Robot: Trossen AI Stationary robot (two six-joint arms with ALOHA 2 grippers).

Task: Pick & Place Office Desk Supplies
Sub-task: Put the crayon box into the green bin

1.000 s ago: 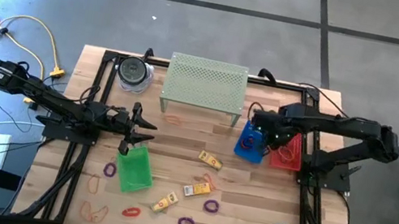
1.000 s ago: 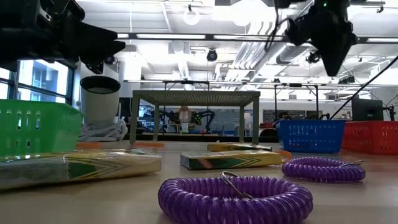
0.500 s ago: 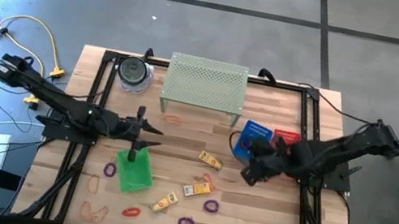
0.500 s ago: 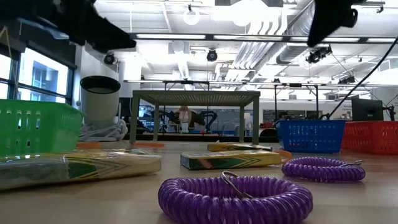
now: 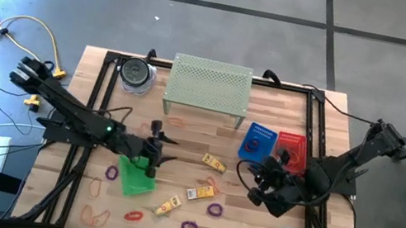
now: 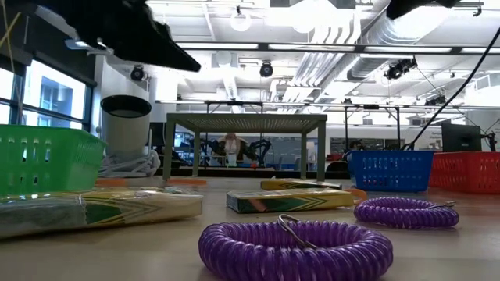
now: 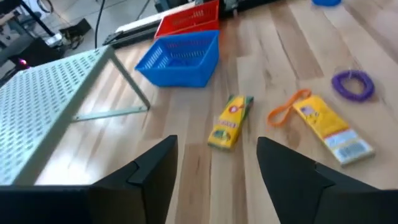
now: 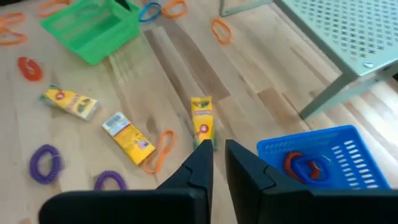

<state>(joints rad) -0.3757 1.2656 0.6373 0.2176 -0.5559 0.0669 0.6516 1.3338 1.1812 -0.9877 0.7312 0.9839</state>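
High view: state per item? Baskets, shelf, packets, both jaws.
Green basket: on the table, under the left gripper, contents unclear.
Blue basket: upright, loops inside.
Red basket: upright beside the blue one.
Shelf: standing on its legs.
Yellow packets: lying flat, loose.
Left gripper: jaws open, empty.
Right gripper: jaws nearly closed, empty.

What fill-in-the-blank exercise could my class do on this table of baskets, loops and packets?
1. Right beside the blue basket stands a second basket, coloured ___.
2. The left gripper is ___, with nothing between its fingers.
3. In the low view, the coiled loop nearest the camera is ___.

Missing words: red; open; purple.
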